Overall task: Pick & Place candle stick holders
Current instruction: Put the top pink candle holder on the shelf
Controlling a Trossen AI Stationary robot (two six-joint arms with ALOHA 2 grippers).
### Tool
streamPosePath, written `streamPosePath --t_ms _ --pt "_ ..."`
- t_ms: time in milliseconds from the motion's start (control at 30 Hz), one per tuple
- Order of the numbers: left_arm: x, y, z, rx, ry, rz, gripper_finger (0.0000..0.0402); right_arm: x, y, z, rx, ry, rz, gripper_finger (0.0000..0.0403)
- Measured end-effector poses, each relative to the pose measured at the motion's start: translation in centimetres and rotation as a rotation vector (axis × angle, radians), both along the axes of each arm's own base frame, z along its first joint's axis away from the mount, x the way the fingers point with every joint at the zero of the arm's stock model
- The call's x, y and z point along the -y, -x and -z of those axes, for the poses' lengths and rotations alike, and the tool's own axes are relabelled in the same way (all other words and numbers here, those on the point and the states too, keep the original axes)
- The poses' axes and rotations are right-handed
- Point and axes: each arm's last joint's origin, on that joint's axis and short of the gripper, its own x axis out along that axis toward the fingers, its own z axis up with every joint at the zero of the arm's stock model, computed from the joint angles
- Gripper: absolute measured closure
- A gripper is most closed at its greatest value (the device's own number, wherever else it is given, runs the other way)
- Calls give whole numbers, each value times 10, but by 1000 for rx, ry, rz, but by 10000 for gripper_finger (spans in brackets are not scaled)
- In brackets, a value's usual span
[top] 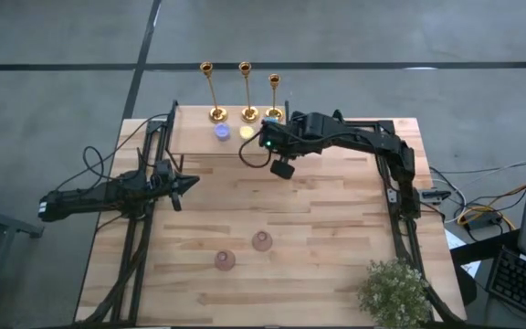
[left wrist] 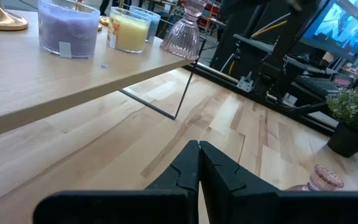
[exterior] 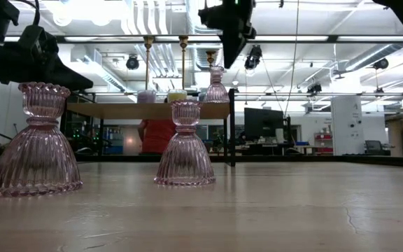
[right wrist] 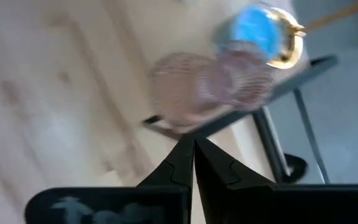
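Three gold candlesticks stand on their round bases along the far edge of a raised wooden shelf. A pink ribbed glass holder stands on the shelf's right end; it also shows in the left wrist view and, blurred, in the right wrist view. My right gripper is shut and empty, in the air just above and in front of that holder. My left gripper is shut and empty, well above the table's left half.
Two more pink glass holders stand upright on the table's near middle. Purple, yellow and blue candles sit on the shelf. A potted plant is at the near right corner. A person stands beyond the table.
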Motion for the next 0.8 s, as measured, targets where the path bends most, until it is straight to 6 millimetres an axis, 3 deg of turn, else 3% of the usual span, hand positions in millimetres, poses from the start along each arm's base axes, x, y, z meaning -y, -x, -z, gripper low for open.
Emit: streamPosePath --t_ms 267,800 --pt "0 0 0 0 0 0 390 15 -3 9 27 25 44 395" --pt "0 0 0 1 0 -1 390 32 -7 7 132 27 108 394"
